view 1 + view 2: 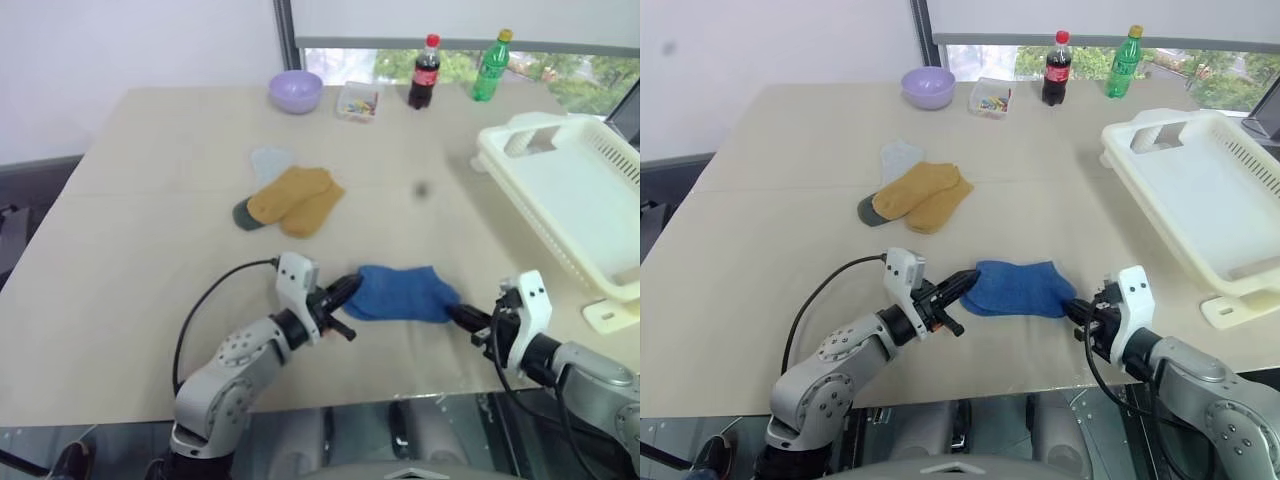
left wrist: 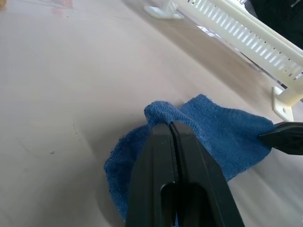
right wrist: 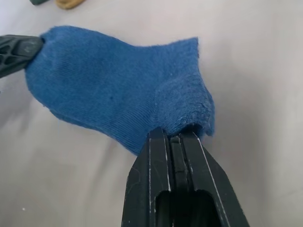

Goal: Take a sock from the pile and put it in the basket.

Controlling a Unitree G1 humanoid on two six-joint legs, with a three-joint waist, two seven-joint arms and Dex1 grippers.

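royal blue knitted sock is off the mustard/grey sock pile, lying on the beige table near the front edge. left gripper clamped on one end, right gripper pinched shut on the other. large white slotted plastic basket is well apart to the right and holds no sock; carry and drop still left. no legible writing; the bottles' labels are too small to read.

Beige table beneath a daylit window
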